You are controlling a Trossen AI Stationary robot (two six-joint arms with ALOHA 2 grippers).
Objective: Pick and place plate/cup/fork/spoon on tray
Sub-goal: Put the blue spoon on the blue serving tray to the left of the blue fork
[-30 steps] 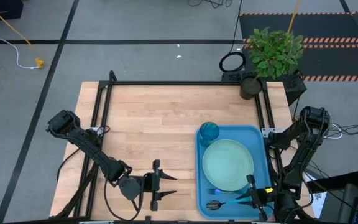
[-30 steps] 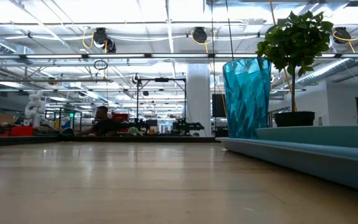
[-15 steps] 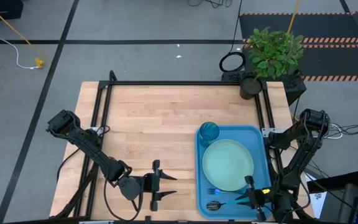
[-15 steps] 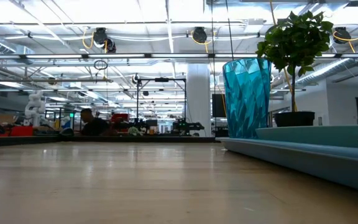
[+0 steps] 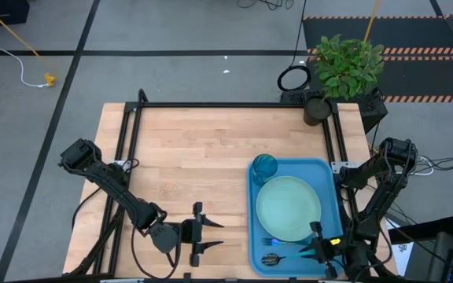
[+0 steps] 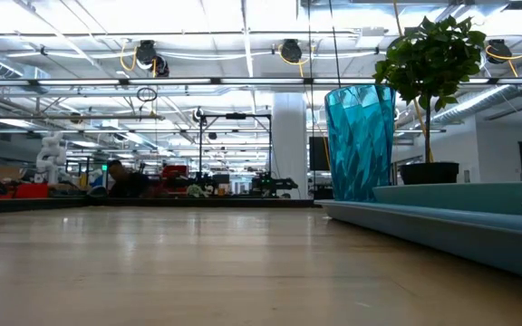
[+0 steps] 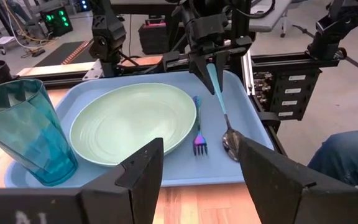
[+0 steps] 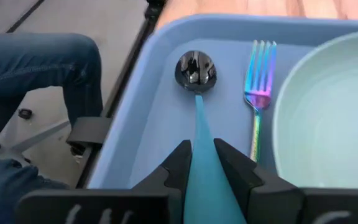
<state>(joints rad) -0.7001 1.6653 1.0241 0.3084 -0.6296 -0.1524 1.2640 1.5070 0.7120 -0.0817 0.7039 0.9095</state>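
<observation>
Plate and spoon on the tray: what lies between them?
The fork lies between the plate and the spoon, on the tray. The left wrist view shows it clearly, the right wrist view too.

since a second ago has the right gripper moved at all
No. In the high view the right gripper sits at the same spot over the tray's near edge, shut on the spoon handle beside the plate.

A large bright blue rectangular plastic tray (image 5: 330,177) carries everything. A round pale mint-green plate (image 5: 289,207) fills its middle; a teal translucent tumbler (image 5: 264,166) stands upright at its far left corner. A thin iridescent-tined fork (image 8: 258,106) and a dark-bowled spoon (image 8: 196,70) lie side by side along its near rim.
</observation>
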